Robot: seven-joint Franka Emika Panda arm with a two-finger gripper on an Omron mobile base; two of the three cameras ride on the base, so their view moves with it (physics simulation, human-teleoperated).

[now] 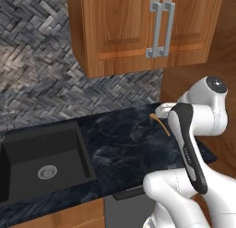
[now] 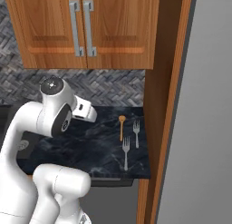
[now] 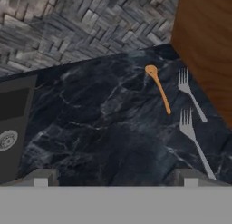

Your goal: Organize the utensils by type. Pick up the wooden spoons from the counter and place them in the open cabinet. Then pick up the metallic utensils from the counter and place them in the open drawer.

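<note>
Right now our gripper point(image 3: 116, 175) hangs w/ jaws spread wide, nothing between them, above the black counter point(image 3: 104, 128). Nearest to us on the counter's right lies a metal fork point(image 3: 194, 138). Just beyond it, a 2nd fork point(image 3: 190, 94) sits near the wooden side panel point(image 3: 206, 41), w/ an orange-brown wooden spoon point(image 3: 158, 88) just left of it, apart. Sink point(image 1: 41, 160) is far left. Cabinet point(image 2: 84, 28) above, doors closed.

Soft, even light fills the room, with no glare anywhere. The black counter point(image 3: 104, 128) stays dark and dull, its pale veins clear. Under the cabinet point(image 1: 138, 33) the wall is dimmer. Edges look slightly soft and grainy, without bending at the borders.
</note>
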